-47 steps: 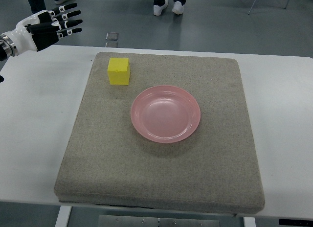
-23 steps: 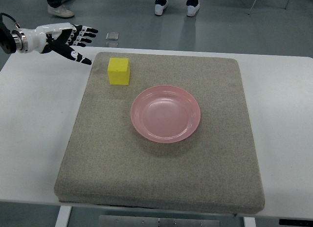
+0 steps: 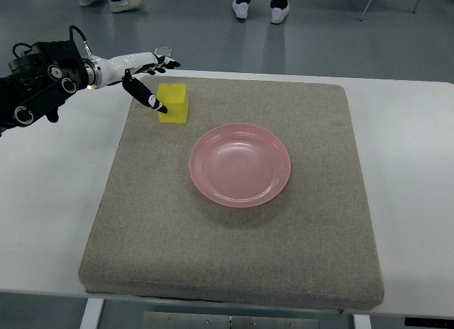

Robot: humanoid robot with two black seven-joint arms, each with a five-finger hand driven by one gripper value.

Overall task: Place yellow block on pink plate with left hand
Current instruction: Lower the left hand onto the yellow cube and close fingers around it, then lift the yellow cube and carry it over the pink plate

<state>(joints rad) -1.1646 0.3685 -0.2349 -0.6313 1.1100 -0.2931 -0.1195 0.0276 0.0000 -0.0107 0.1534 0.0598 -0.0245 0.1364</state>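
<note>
Small yellow foam-like cube (image 3: 173, 103) resting upright near the far left corner of the thick grey felt pad (image 3: 234, 272), well apart from the shallow round pink plastic plate (image 3: 240, 164) at the pad's middle, nothing on the plate yet. Just beside the cube's left face, the white-and-black left hand (image 3: 145, 68), reaching in from the left edge, fingers (image 3: 169, 62) spread apart and extended past the cube's far side, thumb angled down with its tip at or almost at the cube's left edge, clamped on nothing. Likely risks from here: a thumb closing too early and shoving the cube rightward across the felt rather than pinching it; a grip catching only a corner, letting so light a block twist or pop free on the lift; a release at the plate's sloped rim, leaving the cube tipped or sliding back onto the pad. No right hand in view. Beyond the white surface (image 3: 50, 201) carrying the pad, grey floor with people's shoes at the top edge. Against half a second ago: hand further right and nearer the cube, more of the dark forearm in view, thumb now meeting the cube's side instead of hanging clear of it; cube and plate unmoved.
</note>
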